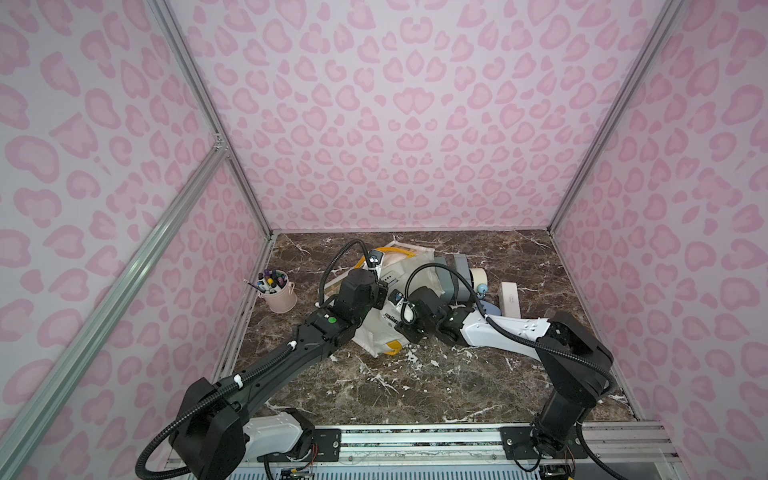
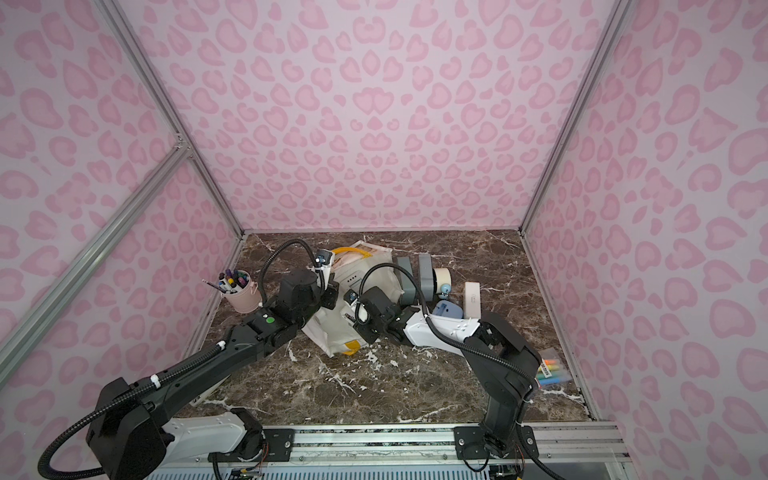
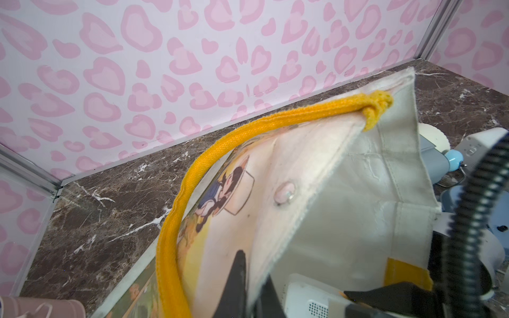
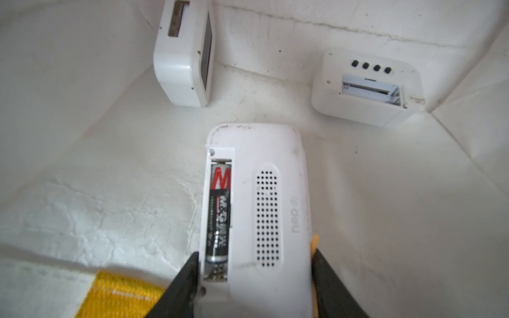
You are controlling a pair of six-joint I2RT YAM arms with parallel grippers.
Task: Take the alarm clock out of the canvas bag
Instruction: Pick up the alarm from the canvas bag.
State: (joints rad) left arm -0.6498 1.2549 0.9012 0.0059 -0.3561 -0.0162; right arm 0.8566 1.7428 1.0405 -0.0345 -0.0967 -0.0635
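The canvas bag (image 1: 376,336) (image 2: 328,332) lies on the marble table, and both arms meet at it. In the left wrist view my left gripper (image 3: 254,272) is shut on the cloth rim of the canvas bag (image 3: 344,192), beside its yellow handle (image 3: 192,170). The right wrist view looks inside the bag. There my right gripper (image 4: 254,258) is shut on a white alarm clock (image 4: 256,192), which lies back up with a battery showing. Two more white clocks (image 4: 183,55) (image 4: 366,88) lie deeper in the bag.
A pink pen bucket (image 1: 279,293) stands left of the bag. Grey blocks (image 1: 451,282), a tape roll (image 1: 478,276), a small blue clock (image 1: 482,289) and a white box (image 1: 510,299) crowd its right side. A packet of coloured markers (image 2: 550,370) lies by the right wall.
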